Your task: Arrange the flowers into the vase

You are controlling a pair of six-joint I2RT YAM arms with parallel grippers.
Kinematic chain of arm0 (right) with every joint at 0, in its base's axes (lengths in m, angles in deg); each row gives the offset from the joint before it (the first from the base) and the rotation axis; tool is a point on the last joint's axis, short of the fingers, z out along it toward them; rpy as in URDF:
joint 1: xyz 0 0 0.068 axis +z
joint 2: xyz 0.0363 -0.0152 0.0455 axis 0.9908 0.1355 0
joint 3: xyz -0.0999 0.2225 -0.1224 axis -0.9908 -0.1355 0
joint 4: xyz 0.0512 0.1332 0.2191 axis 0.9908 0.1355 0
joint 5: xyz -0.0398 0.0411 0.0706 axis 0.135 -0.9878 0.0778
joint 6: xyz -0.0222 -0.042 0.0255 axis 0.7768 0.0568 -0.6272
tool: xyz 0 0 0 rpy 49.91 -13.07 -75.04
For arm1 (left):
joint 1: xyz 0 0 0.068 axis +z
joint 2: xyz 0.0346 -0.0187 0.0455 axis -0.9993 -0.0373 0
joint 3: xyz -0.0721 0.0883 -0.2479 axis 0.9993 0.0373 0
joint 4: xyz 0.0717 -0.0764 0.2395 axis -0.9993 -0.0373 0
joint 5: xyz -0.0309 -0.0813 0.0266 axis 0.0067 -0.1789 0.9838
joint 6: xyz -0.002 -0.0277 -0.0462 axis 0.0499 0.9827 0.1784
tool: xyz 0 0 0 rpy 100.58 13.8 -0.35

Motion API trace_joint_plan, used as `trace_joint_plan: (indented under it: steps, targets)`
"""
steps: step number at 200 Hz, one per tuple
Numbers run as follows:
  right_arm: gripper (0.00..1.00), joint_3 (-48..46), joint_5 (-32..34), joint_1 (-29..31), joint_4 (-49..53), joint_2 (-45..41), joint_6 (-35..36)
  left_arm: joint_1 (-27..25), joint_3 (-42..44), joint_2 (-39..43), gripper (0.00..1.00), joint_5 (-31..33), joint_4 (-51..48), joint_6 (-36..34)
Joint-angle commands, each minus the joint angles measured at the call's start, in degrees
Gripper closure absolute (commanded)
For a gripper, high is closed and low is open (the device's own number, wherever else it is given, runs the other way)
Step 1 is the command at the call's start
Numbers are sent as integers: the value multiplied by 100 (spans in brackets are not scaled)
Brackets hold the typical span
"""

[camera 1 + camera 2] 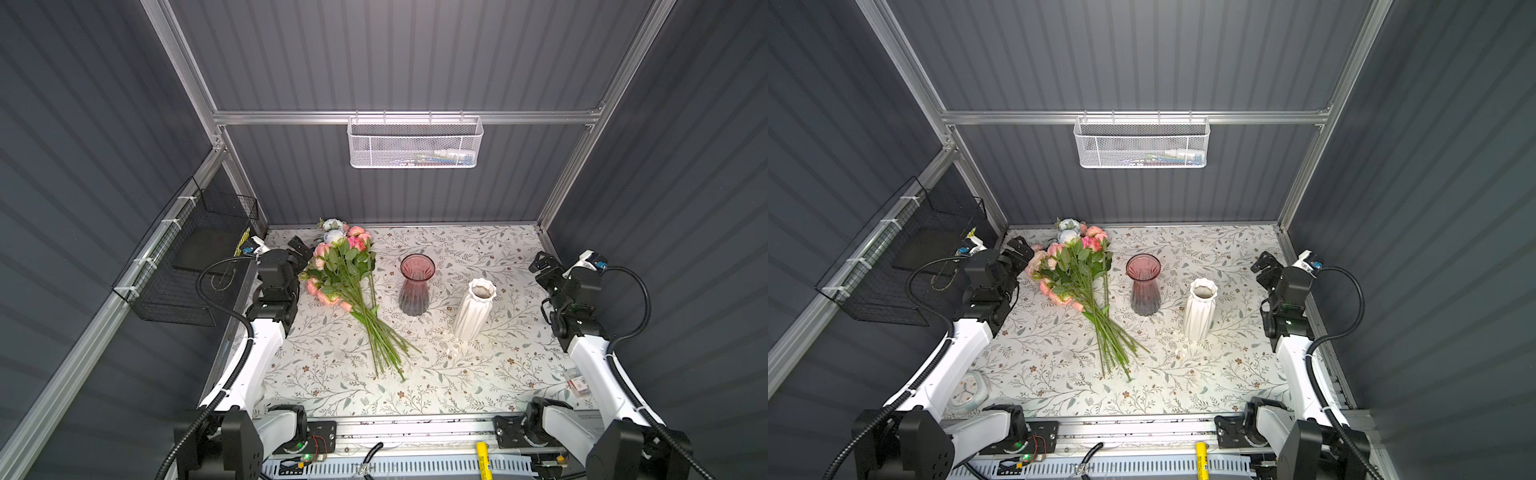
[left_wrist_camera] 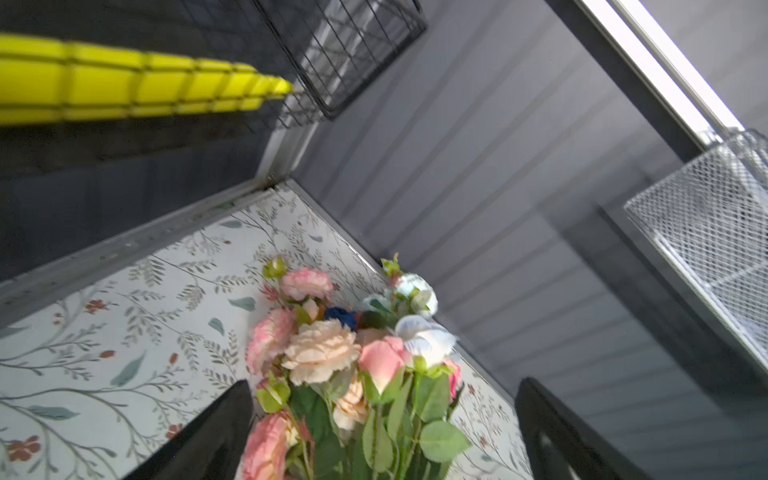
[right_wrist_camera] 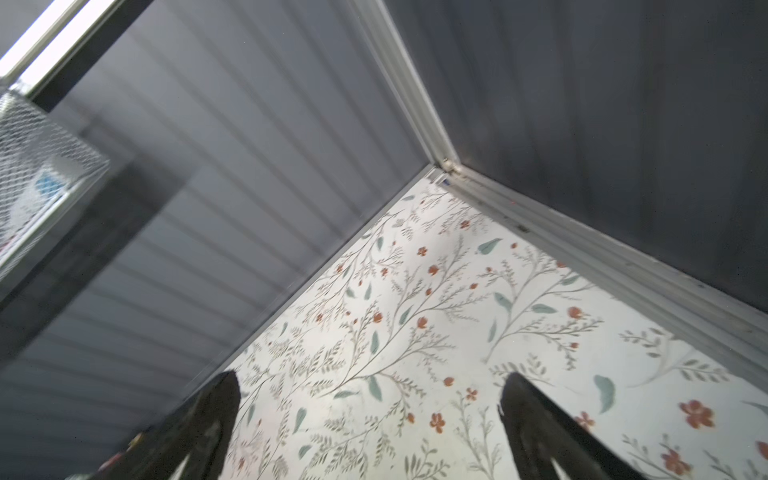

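- Green stems, thin and smooth, make up the near end of the flowers (image 1: pixel 345 286), which lie flat as one bundle on the table (image 1: pixel 478 374). The cut ends fan out toward my base and the heads point at the far left corner.
- Heads, seen in the left wrist view (image 2: pixel 345 374): ruffled pink, peach, cream and pale blue blooms with one dark blue one tucked among them. They look soft, with broad matt leaves below.
- Pink glass vase (image 1: pixel 417 291): translucent and fluted, narrow at the waist and flared at the mouth. It stands upright just right of the stems and is empty.
- White ribbed vase (image 1: pixel 476 309): opaque, with pleated walls and a scalloped rim. It is upright, further right, and empty. I cannot tell which of the two the task means.
- My left gripper (image 1: pixel 300 248) is high above the table, well clear of the flower heads. Its dark fingers are spread wide in the left wrist view (image 2: pixel 384 384) and hold nothing.
- My right gripper (image 1: pixel 542 264) hangs near the right edge, well apart from both vases. In the right wrist view (image 3: pixel 368 378) its jaws are wide apart, with only the printed table cover between them.
- Step in hand, as I judge it: the very start. No stem is in a vase, and the first pick is not yet made.
- Next move, as I judge it: lower the left gripper onto the bare stems below the leaves and close on one or a few, not on the crushable heads. The stems overlap and may drag their neighbours along.
- Risk: the pink glass vase is light and stands close to the stems, so a sideways sweep could tip it.
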Motion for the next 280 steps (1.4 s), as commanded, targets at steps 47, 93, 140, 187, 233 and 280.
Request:
trace_joint_plan:
  steps: [47, 93, 140, 187, 233, 280]
  targets:
    - [1, 1244, -1305, 1507, 2332, -327, 1556, -1287, -873, -60, 0, -2169, -1156, -699]
    - [1, 1517, -3, 2766, 3334, -154, 1927, -1686, -850, -195, 0, -2547, -1619, -799]
    - [1, 1538, 433, 3449, 3518, 27, 2172, -1695, -659, 15, 0, -2727, -1560, -884]
    - [1, 1384, 560, 3661, 3424, 144, 2230, -1704, -654, -54, 0, -2881, -1554, -900]
    - [21, 1378, 703, 3661, 3342, 145, 2347, -1709, -671, -109, 1, -2975, -1556, -896]
    - [46, 1441, 812, 3623, 3151, 225, 2341, -1720, -652, -129, 1, -2990, -1547, -904]
